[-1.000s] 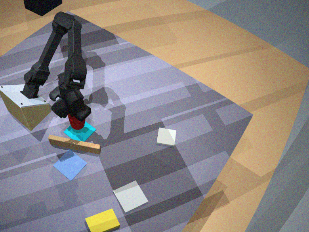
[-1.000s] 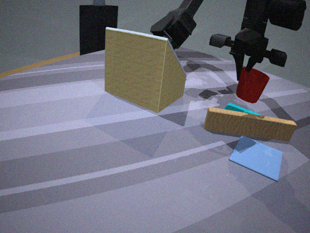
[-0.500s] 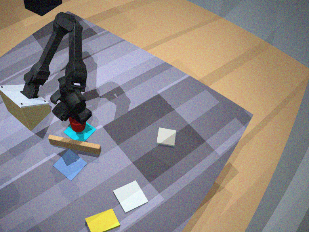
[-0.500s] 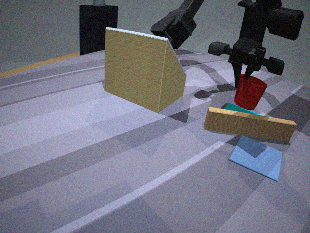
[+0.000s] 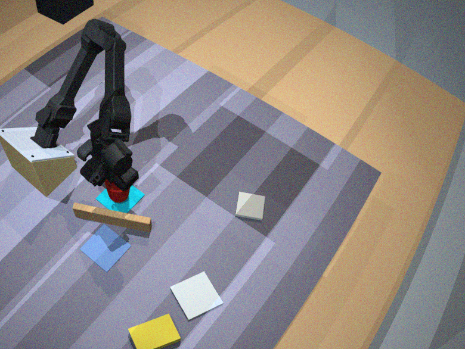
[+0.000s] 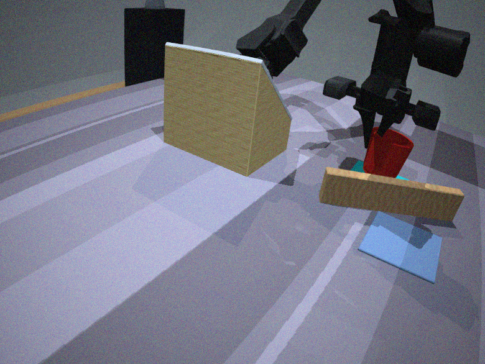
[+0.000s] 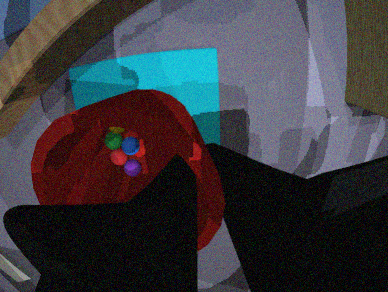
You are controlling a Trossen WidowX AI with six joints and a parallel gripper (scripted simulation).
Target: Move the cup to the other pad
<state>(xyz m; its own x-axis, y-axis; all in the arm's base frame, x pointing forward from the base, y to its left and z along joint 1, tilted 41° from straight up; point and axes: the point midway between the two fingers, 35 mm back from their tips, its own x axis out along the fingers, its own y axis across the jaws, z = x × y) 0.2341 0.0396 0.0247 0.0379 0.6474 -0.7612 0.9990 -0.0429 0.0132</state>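
My gripper (image 6: 373, 140) (image 7: 198, 153) is shut on the wall of the red cup (image 5: 118, 194) (image 6: 392, 154) (image 7: 75, 172), which leans slightly. Several marbles (image 7: 130, 145) lie inside the cup in the wrist view. The cup is low over the cyan pad (image 5: 136, 194) (image 6: 357, 166) (image 7: 185, 67). Its base is partly hidden by the wooden bar in the exterior view, so I cannot tell whether it touches the pad. The blue pad (image 5: 97, 251) (image 6: 383, 242) lies across the bar with no cup on it.
The upright wooden bar (image 5: 112, 217) (image 6: 392, 195) (image 7: 45, 35) stands between the pads, close to the cup. A wooden base block (image 5: 48, 174) (image 6: 209, 107) is beside the arm. Two pale tiles (image 5: 251, 204) (image 5: 196, 295) and a yellow block (image 5: 154, 332) lie farther off.
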